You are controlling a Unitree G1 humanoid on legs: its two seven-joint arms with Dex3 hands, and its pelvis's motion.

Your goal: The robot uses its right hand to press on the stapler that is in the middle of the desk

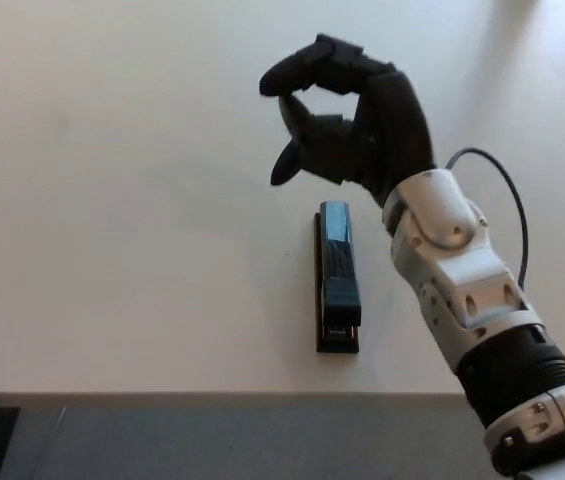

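A black stapler (pixel 337 278) lies lengthwise on the white desk (pixel 122 220), near its front edge, a little right of the middle. My right hand (pixel 347 125) hovers over the desk just beyond the stapler's far end, not touching it. Its fingers (pixel 312 65) are curled but apart, with nothing held. The white and black right forearm (pixel 472 310) runs in from the lower right, beside the stapler. My left hand does not show.
The desk's front edge (pixel 262 397) crosses the picture low down, with grey floor (pixel 242 440) below it. A thin black cable (pixel 507 190) loops off the right wrist.
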